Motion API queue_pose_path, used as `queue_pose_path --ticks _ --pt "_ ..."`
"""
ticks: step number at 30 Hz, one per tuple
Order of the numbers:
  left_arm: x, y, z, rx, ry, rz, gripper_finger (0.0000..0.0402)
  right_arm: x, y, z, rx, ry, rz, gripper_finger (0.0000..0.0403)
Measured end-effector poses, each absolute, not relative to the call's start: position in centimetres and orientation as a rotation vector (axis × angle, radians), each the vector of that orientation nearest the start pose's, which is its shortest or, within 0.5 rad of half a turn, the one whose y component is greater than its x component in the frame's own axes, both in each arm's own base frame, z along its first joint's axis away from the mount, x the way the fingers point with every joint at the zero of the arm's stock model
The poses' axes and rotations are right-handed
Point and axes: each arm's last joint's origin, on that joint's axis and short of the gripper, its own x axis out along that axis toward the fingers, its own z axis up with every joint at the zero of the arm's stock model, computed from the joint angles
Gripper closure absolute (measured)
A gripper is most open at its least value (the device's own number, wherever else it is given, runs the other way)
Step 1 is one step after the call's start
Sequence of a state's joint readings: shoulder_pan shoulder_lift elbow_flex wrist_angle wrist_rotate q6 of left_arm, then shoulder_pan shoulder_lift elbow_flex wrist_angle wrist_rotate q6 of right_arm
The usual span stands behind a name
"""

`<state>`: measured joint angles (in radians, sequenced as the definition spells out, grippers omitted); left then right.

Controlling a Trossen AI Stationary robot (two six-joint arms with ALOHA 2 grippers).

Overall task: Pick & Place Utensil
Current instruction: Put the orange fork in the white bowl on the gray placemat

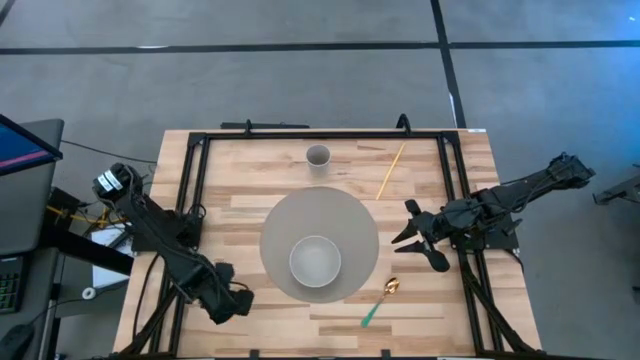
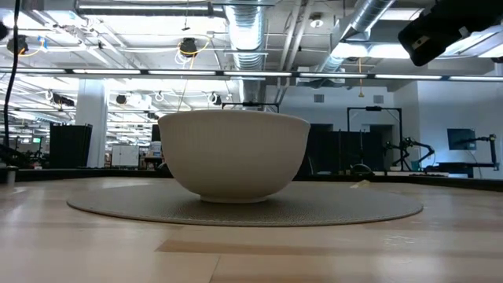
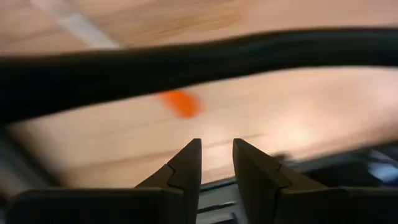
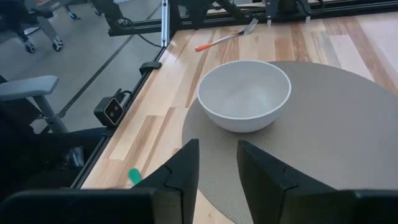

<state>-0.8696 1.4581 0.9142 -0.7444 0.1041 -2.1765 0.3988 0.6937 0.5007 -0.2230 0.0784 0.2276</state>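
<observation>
A white bowl [image 1: 315, 260] [image 2: 234, 161] [image 4: 244, 93] stands on a round grey placemat [image 1: 352, 225] [image 4: 336, 124] at mid-table. A spoon with a gold bowl and green handle [image 1: 381, 300] lies flat on the wood by the mat's near right edge. A fork with an orange handle [image 4: 225, 37] lies near the table's left side. A yellow stick [image 1: 390, 172] lies toward the far edge. My right gripper [image 1: 408, 236] [image 4: 217, 149] hovers right of the mat, slightly open and empty. My left gripper [image 1: 235, 303] [image 3: 217, 146] is low at the near left, slightly open and empty.
A small grey cup [image 1: 318, 155] stands near the far edge. A black frame rail [image 1: 300, 134] runs around the table. In the left wrist view a black bar [image 3: 199, 59] crosses in front, with an orange patch [image 3: 180, 103] on the wood beyond it. Bare wood lies left of the mat.
</observation>
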Motion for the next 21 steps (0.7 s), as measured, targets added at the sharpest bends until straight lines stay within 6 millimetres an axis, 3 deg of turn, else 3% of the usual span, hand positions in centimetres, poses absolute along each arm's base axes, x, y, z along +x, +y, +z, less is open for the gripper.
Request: queue_pose_path --ticks 4,10,14,21 --pt "15.8 -19.7 18.8 -1.227 1.396 0.964 0.0309 14.6 5.9 24.5 0.124 0.439 0.268 0.0300" --pt "15.4 -19.2 16.0 -1.137 1.383 1.106 0.0309 14.6 5.9 24.5 0.125 0.439 0.267 0.0300" --pt "14.8 -18.6 14.5 -1.094 1.398 1.173 0.0309 14.6 5.9 24.5 0.125 0.439 0.267 0.0300" --pt "14.3 -17.9 13.7 -1.074 1.369 1.206 0.0309 14.6 5.9 24.5 0.132 0.440 0.265 0.0300"
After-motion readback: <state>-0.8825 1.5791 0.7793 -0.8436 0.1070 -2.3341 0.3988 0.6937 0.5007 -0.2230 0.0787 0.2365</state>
